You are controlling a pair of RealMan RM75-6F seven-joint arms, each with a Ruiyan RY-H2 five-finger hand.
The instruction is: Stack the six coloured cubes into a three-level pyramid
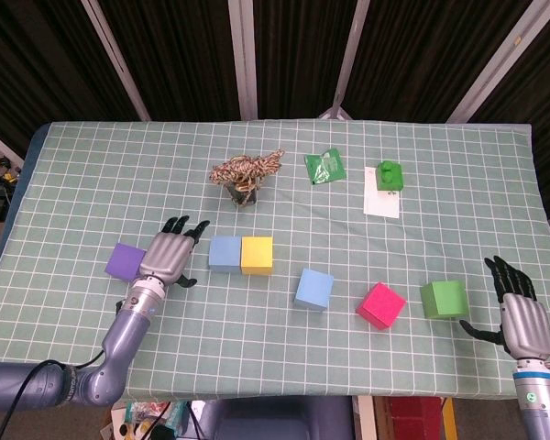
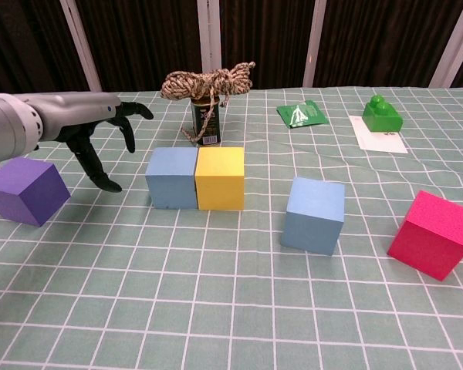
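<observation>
Now our left hand (image 1: 168,257) hovers between purple cube (image 1: 126,262) and light-blue cube (image 1: 225,253), fingers wide, empty; right hand (image 1: 522,316) open and empty beside green cube.

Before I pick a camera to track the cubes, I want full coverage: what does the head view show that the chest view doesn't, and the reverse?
Only the head view shows the green cube and the right hand, open beside it. Only the chest view shows the front faces of the cubes and the label on the can under the rope. Both show the purple cube, the touching blue cube and yellow cube, the second blue cube, the pink cube, the green brick, the packet and the open left hand.
</observation>
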